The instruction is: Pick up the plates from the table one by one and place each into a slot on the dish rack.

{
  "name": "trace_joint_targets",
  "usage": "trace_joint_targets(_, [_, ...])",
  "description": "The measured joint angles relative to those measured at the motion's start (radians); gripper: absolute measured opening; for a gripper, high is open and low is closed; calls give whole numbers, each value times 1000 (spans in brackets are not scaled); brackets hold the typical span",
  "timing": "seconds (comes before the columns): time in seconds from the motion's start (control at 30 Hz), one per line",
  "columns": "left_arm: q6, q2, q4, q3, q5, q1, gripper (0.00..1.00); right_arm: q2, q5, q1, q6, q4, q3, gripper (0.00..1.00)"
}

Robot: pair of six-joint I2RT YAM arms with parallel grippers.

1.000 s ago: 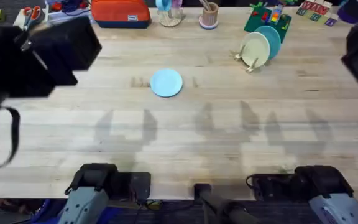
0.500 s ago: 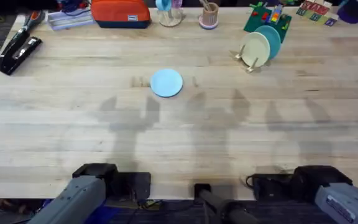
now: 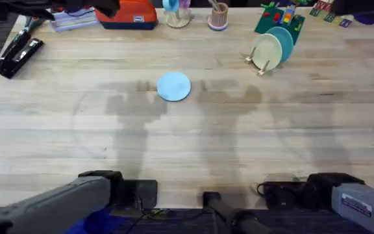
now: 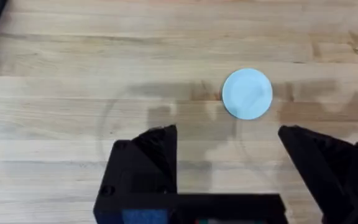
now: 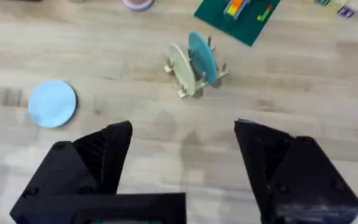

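Note:
A light blue plate (image 3: 173, 86) lies flat on the table (image 3: 187, 149), left of centre. In the left wrist view the same plate (image 4: 247, 93) sits beyond my left gripper (image 4: 229, 152), which hovers high above the wood, open and holding nothing. The dish rack (image 3: 260, 65) stands at the back right with a cream plate (image 3: 266, 51) and a teal plate (image 3: 282, 40) upright in its slots. My right gripper (image 5: 182, 155) is open and empty, high over the table short of the rack (image 5: 191, 87), with the blue plate (image 5: 52, 103) off to one side.
A black stapler (image 3: 18, 55) lies at the far left. Along the back edge are an orange pouch (image 3: 127, 13), cups (image 3: 218, 16) and a green toy board (image 3: 274, 23) right behind the rack. Arm bases line the near edge.
The dark arm shapes that loomed at the left and right edges one second ago have moved to the top edge of the overhead view. Their shadows have shifted on the table. The plates have not moved.

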Motion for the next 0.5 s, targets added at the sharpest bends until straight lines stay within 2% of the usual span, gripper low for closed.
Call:
trace_joint_targets(0.27, [0,82,0,0,0,0,993,88,-17,0,0,-81,0,994])
trace_joint_targets(0.5, [2,129,-62,0,0,0,993,146,-19,0,0,-118,0,994])
